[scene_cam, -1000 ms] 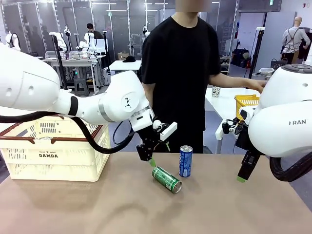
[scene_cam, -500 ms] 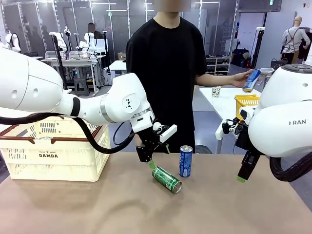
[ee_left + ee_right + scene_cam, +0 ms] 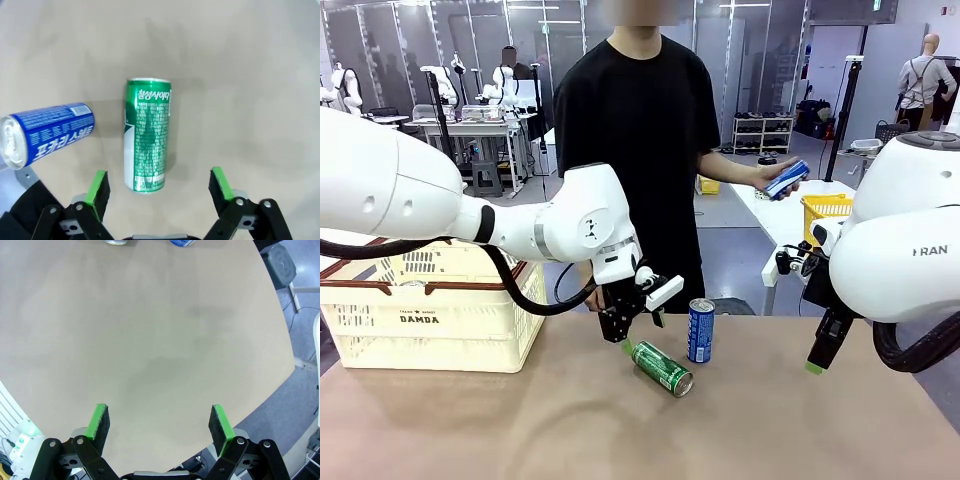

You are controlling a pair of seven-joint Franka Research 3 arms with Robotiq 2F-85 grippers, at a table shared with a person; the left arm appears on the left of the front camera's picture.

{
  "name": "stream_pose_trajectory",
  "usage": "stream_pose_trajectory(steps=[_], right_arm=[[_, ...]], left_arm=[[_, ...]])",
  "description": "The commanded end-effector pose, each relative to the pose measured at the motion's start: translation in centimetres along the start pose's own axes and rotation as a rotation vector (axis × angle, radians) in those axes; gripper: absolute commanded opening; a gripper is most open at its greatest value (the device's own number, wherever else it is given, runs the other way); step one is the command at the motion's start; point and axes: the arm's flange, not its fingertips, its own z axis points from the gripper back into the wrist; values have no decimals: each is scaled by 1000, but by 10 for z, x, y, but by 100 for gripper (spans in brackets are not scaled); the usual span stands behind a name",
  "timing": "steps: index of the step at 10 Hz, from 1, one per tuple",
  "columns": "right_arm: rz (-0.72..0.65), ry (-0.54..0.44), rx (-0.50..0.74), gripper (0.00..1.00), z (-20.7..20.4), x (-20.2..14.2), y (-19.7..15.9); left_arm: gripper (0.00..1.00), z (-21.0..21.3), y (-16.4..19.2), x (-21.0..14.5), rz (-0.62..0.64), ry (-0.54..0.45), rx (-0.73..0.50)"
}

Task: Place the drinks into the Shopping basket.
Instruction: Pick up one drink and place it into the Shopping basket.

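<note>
My left gripper (image 3: 158, 186) hovers wide open, empty, over the one lying green can (image 3: 147, 140). Right gripper (image 3: 159, 421) also wide open, empty. Two blue ones: standing blue can (image 3: 700, 330) just beside it, second blue can (image 3: 786, 180) in the person's hand (image 3: 763, 178). One Shopping basket (image 3: 430, 335), far left on the table.

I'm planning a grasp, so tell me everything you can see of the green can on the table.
The green can is a slim, metal-looking cylinder with white lettering and fine print on its side and silvery ends. It shows no dents. It lies on its side, diagonally, on the tan table. The upright blue can stands close beside it without touching. The left gripper hangs over its farther end with jaws open, and no contact is visible.
</note>
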Motion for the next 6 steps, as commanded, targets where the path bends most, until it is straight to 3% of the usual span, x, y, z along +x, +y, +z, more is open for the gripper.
stream_pose_trajectory(steps=[1, 6], right_arm=[[-2, 1, 0, 100, 0, 0, 0], [-2, 1, 0, 100, 0, 0, 0]], left_arm=[[100, -3, 17, 2, -36, 7, 1], [100, -26, 28, 17, -73, 57, -101]])
